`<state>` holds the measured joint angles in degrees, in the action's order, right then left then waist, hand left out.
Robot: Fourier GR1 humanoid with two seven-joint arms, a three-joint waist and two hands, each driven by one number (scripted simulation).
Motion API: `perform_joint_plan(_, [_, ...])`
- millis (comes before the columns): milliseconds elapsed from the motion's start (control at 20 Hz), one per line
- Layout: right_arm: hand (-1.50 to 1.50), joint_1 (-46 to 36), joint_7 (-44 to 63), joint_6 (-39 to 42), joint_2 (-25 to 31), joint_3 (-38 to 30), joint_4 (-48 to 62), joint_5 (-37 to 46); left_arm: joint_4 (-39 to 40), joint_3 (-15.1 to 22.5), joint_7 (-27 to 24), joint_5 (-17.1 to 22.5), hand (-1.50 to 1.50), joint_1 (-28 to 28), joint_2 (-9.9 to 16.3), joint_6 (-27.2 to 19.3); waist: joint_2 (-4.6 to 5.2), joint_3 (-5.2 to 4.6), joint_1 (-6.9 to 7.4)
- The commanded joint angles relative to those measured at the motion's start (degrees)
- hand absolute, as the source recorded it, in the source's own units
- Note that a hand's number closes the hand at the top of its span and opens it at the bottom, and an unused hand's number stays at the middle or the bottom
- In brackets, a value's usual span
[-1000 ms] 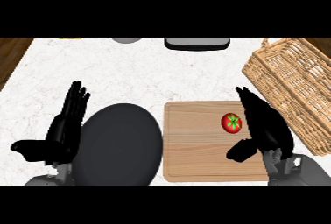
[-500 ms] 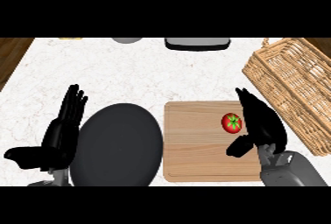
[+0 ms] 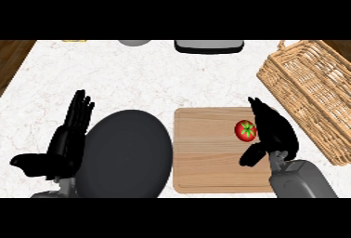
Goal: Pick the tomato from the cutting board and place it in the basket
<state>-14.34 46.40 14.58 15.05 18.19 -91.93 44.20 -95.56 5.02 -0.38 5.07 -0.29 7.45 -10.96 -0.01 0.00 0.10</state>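
**Inspector A:** Two robot hands in view, one at each side of the white marbled worktop point(image 3: 178, 79). Starting at the left: left robot hand point(image 3: 67, 139) at the lower left, fingers straight and pointing up the view, thumb out to the left, holding nothing. Resting, by the look of it.

**Inspector B:** Noted. Just right of that hand?

**Inspector A:** Dark grey round plate point(image 3: 123, 160), lying flat, its left rim partly behind the left robot hand's fingers. Further right, wooden cutting board point(image 3: 209, 155), close beside the plate's right rim.

**Inspector B:** Location of the task item?

**Inspector A:** Red tomato point(image 3: 245, 130) with a green stem patch, sitting on the cutting board near its upper right corner. Not lifted.

**Inspector B:** Right side?

**Inspector A:** Right robot hand point(image 3: 274, 132) directly right of the tomato, fingers extended and slightly bent, thumb hanging low at the left. Fingers against or just beside the tomato; contact not determinable. Not closed around it.

**Inspector B:** And beyond?

**Inspector A:** Wicker basket point(image 3: 315, 88) at the far right, tilted diagonally in the view, apart from the tomato. Along the top edge, a grey-and-black object point(image 3: 209, 45), cut off.
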Motion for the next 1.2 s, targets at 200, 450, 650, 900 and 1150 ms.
perform_joint_plan(200, [-1.5, 1.8, -2.8, 0.6, -4.3, -1.1, 2.2, 4.4, 0.2, -3.5, 2.5, 1.0, 0.0, -2.2, 0.2, 3.2, 0.0, 0.0, -0.08])
perform_joint_plan(450, [-1.5, -2.2, -5.1, 1.5, -6.2, -4.5, 6.4, 5.6, -1.2, -3.5, 1.0, -0.9, 0.0, -0.6, -0.9, 3.1, 0.01, 0.0, 0.04])
perform_joint_plan(650, [-1.5, 0.7, -8.4, -2.1, -6.9, -4.6, 8.4, 8.3, -1.7, -1.6, 0.6, -2.7, 0.0, 1.4, -3.5, 2.0, 0.01, 0.0, 0.05])
perform_joint_plan(900, [-1.5, -1.5, -10.1, -2.3, -7.5, -7.3, 12.4, 8.9, -0.3, -2.9, 3.9, -4.2, 0.0, -3.7, -3.3, 1.1, 0.02, 0.01, 0.02])
perform_joint_plan(1150, [1.5, -3.5, -16.8, -0.5, -5.8, -9.1, 19.7, 7.0, -4.8, -0.3, 3.0, -4.8, 0.0, 3.0, -4.7, 1.7, 0.05, 0.02, 0.38])
